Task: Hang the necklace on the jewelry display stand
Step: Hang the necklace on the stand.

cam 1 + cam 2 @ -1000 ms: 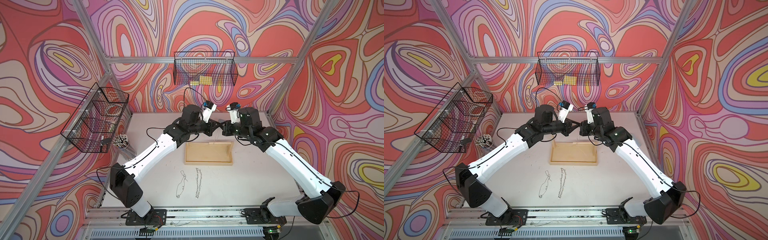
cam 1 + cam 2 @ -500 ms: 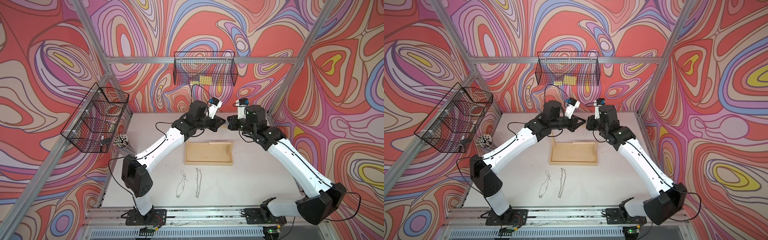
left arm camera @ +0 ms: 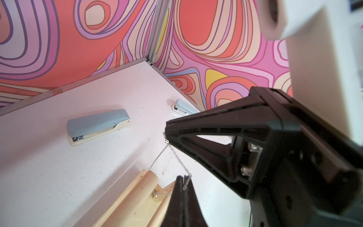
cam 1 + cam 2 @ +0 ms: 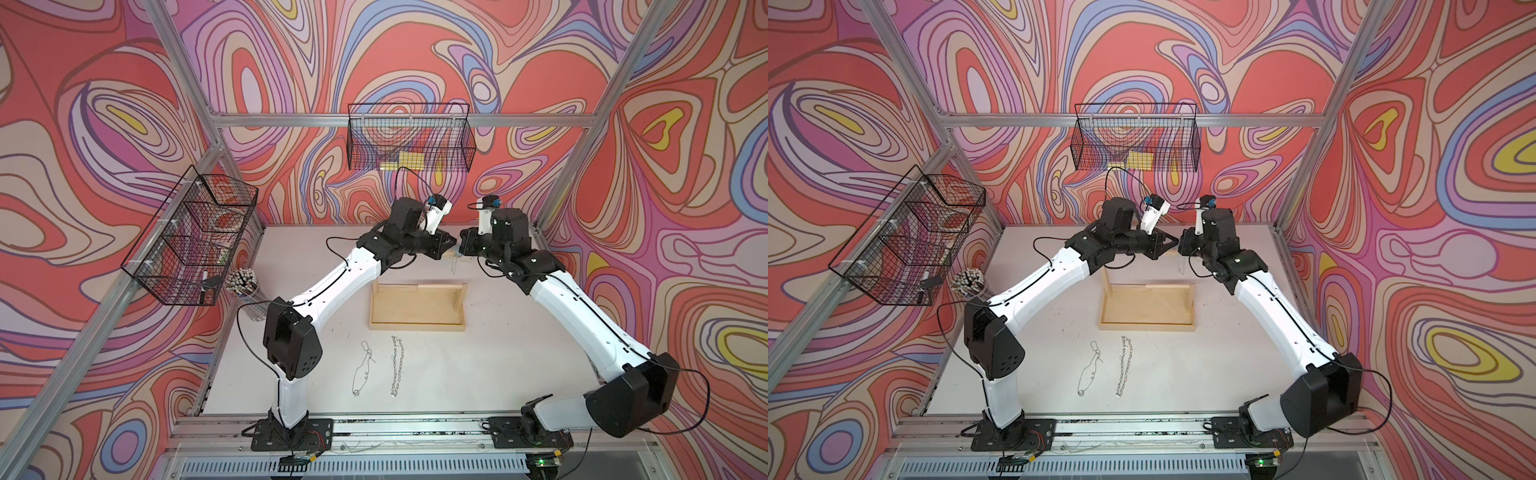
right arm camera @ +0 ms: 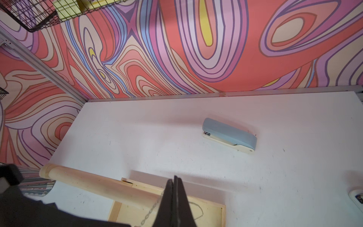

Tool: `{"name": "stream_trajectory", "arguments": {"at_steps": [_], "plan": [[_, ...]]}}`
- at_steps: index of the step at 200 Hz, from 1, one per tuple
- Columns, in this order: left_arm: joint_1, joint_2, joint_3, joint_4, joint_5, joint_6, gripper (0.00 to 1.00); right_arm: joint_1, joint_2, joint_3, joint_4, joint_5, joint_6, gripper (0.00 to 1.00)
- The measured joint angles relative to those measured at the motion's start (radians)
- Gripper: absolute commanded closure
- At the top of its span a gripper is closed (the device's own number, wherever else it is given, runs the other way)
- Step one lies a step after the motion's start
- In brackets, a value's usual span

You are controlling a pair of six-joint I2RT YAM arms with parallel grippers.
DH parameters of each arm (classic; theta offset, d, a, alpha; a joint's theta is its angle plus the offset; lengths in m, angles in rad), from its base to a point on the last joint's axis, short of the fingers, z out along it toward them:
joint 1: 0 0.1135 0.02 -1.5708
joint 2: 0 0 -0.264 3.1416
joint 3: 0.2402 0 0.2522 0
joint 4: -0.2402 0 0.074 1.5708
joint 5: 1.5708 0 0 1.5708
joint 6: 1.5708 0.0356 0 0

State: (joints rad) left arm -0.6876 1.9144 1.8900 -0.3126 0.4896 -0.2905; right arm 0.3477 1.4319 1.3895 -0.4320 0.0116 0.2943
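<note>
Both clamped on the necklace, left gripper, right gripper, beside the stand (from above we barely see the chain).

We've got both arms stretched in, left gripper and right gripper almost tip to tip beyond the light wooden jewelry display stand. A fine necklace dangles where they meet. Nearer us on the white table, a thin looped necklace and a chunky silver link chain lie side by side.
</note>
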Motion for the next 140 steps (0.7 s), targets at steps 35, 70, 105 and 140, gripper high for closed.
{"name": "stream_trajectory", "arguments": {"at_steps": [35,70,105,140], "plan": [[0.0,0.001,0.0,-0.002,-0.011,-0.002,1.0,0.0,0.025,0.003,0.009,-0.008,-0.024,1.0],[0.009,-0.01,-0.043,0.021,-0.031,-0.017,1.0,0.0,0.05,0.042,0.025,-0.048,-0.032,1.0],[0.031,-0.051,-0.151,0.038,-0.066,-0.031,1.0,0.001,0.091,0.084,0.037,-0.125,-0.031,1.0],[0.06,-0.128,-0.257,0.059,-0.099,-0.043,1.0,0.025,0.145,0.132,0.033,-0.168,-0.035,1.0]]}}
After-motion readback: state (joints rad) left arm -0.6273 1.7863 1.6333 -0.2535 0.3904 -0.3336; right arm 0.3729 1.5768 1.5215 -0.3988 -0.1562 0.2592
